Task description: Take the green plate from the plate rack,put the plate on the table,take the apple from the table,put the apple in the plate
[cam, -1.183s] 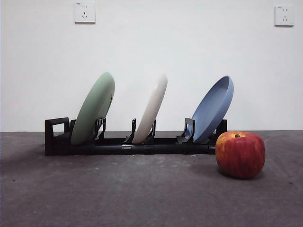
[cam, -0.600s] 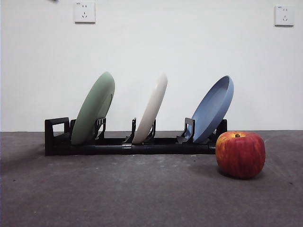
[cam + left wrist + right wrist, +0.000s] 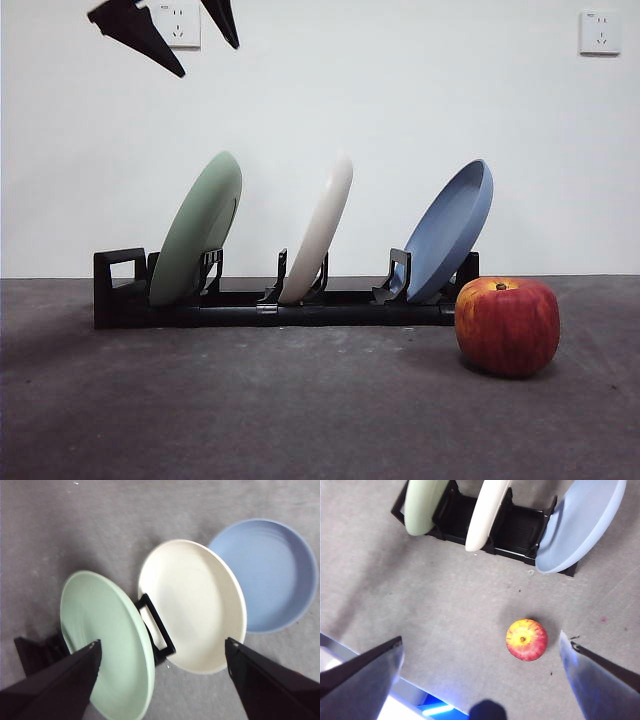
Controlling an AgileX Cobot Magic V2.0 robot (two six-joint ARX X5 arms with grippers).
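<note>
The flat dark grey mottled worktop [image 3: 300, 410] carries the long low black plastic plate rack [image 3: 280, 305], where three plates lean in their slots: the large round pale sage-green matte plate [image 3: 197, 232] at the handle end, a cream-white plate [image 3: 320, 232] in the middle and a blue plate [image 3: 452, 232] at the far end. The round red apple with yellow streaks [image 3: 507, 326] sits on the worktop just beside the blue plate's end of the rack.

What is new: half a second ago the front view had no arm above the rack; now the left end effector [image 3: 180, 30] shows at the top edge, high above the green plate and well apart from it, jaws spread wide. Likely this opens the first step, the descent to the green plate, which is not yet touched.

In the left wrist view the green plate [image 3: 107, 642] lies between the spread jaws, nearer one of them. The right end effector [image 3: 480, 680] waits high over the worktop, jaws released, the apple [image 3: 526, 639] below between them.
</note>
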